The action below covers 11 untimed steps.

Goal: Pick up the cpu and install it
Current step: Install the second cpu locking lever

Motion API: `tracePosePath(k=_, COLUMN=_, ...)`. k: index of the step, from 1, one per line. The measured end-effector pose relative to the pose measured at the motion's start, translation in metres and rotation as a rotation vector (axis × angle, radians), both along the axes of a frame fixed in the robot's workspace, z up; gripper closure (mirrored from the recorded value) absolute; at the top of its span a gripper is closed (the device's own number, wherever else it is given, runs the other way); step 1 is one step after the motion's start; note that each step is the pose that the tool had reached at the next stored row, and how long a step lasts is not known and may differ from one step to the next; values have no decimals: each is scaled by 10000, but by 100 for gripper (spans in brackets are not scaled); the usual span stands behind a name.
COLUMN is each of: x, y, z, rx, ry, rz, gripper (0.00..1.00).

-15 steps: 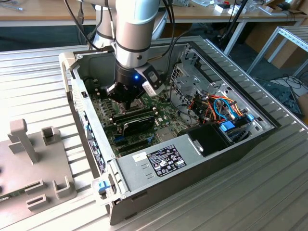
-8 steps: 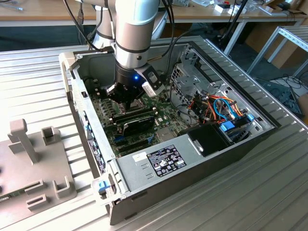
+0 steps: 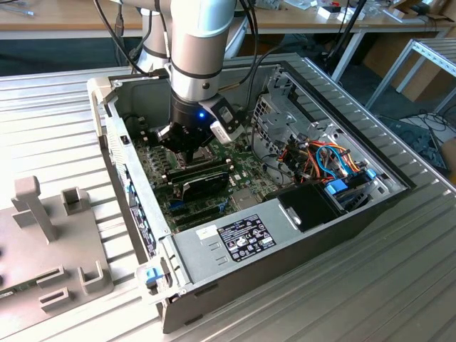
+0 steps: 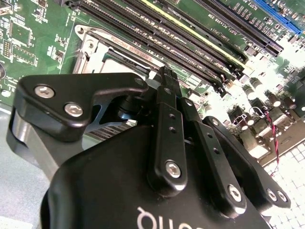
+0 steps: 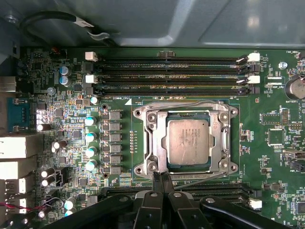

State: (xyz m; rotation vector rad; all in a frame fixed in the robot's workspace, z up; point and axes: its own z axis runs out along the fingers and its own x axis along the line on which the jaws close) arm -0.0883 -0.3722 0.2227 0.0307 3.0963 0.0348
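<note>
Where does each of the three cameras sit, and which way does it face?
Exterior view: off the arm, above, looking down into the open case; arm and hand show.
First wrist view: on the arm, facing straight down at the board; cpu lies in its socket, fingertips shut beside it.
Second wrist view: behind the hand, looking obliquely along the fingers.
Both wrist views share the memory slots.

Open computer case (image 3: 299, 246) on slatted table (image 3: 57, 107) (grey fixture (image 3: 43, 235) beside).
</note>
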Motion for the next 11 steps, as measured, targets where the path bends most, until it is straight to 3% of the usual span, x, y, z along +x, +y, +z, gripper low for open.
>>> tracePosePath(k=11, x=0, y=0, z=-2, rx=0, ry=0, rz=0, gripper=89)
